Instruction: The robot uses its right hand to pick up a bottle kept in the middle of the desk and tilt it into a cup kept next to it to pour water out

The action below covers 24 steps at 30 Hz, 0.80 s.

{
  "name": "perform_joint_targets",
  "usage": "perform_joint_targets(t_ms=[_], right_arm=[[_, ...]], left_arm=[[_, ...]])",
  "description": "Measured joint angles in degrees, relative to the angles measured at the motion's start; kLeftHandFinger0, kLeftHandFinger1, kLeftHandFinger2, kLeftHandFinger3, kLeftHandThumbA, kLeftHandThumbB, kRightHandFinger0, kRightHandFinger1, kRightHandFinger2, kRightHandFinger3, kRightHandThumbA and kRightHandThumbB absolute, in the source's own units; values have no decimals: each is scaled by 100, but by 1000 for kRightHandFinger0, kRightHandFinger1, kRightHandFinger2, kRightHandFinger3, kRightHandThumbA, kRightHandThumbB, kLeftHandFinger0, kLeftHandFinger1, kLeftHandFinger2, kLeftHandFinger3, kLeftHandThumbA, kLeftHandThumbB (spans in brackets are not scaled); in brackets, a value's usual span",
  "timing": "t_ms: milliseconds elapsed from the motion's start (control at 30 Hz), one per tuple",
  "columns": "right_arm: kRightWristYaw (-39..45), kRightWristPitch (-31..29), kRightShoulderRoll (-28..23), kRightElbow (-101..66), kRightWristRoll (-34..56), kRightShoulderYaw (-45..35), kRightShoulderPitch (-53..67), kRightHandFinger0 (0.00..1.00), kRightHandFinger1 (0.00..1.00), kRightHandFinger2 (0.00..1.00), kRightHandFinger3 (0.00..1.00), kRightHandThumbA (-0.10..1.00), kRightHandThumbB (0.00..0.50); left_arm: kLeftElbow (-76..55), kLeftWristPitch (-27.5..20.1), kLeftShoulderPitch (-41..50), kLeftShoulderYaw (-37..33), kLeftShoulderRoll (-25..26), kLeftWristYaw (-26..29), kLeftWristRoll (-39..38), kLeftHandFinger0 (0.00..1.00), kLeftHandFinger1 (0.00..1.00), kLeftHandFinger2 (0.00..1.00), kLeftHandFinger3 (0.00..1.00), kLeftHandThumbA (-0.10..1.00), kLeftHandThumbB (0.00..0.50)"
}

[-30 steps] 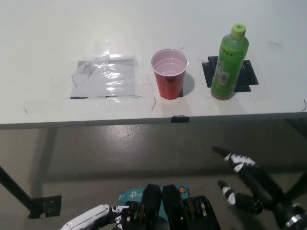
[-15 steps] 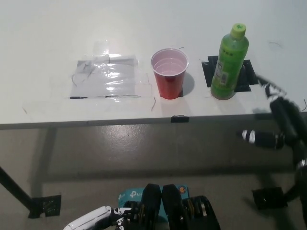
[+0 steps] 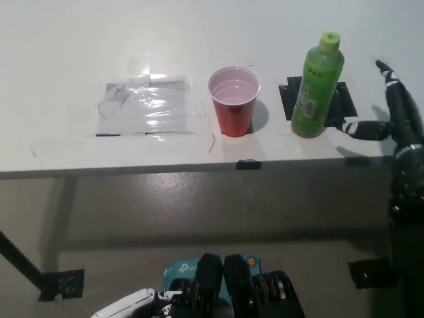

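Grey floor fills the lower half of the frame, with a dark strip of tape (image 3: 61, 283) stuck on it at the lower left. At the very bottom left, only a small part of the white left robot hand (image 3: 126, 307) shows; I cannot tell if its fingers are apart or together.

Higher up, the white tabletop (image 3: 66, 53) covers the upper half of the frame, and its front edge runs across the middle. At the right edge of the frame, the black right robot hand (image 3: 391, 119) is above the tabletop, with its fingers (image 3: 363, 130) spread apart and holding nothing. One finger points left toward the bottle and ends just beside it, but I do not see it touching.

A green bottle (image 3: 316, 87) stands upright at the upper right, on a black tape square (image 3: 341, 105). Its cap is yellow-green and a label is on its side. Just left of it, near but apart, a red cup (image 3: 234, 101) stands upright with its open mouth up; the inside is pale. Further left, a patch of clear shiny tape (image 3: 147, 106) lies flat on the tabletop.
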Motion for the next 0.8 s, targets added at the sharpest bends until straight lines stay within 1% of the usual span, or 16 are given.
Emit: perform_joint_targets(t_ms=[67,133,200,367,533,700,800], right_arm=[[-9,10,143,260,-43,-82,-111,1000,1000,1000,1000,958,500],[-44,14,229,500,-71,-97,-177,1000,1000,1000,1000,989,500],[-50,17,308,712,-122,-105,-236,1000,1000,1000,1000,983,500],[-41,20,475,792,-264,-110,-292,1000,1000,1000,1000,927,500],[23,24,504,774,-326,-89,-341,1000,1000,1000,1000,892,500],[19,37,492,849,-336,-63,-389,1000,1000,1000,1000,866,500],[-55,53,492,1041,-323,-63,-485,1000,1000,1000,1000,839,500]], left_arm=[[0,7,-1,0,-3,-2,0,1000,1000,1000,1000,371,500],[0,11,-1,-1,-4,-11,0,1000,1000,1000,1000,370,500],[0,16,-2,-3,-4,-21,-1,1000,1000,1000,1000,356,500],[2,31,-6,-17,-14,-56,-1,1000,1000,1000,1000,368,500],[2,40,-6,-24,-17,-97,2,1000,1000,1000,1000,377,500],[1,75,-6,-47,-24,-145,6,1000,1000,1000,1000,335,500],[-4,100,-6,-46,-26,-151,6,1000,1000,1000,1000,336,500]])
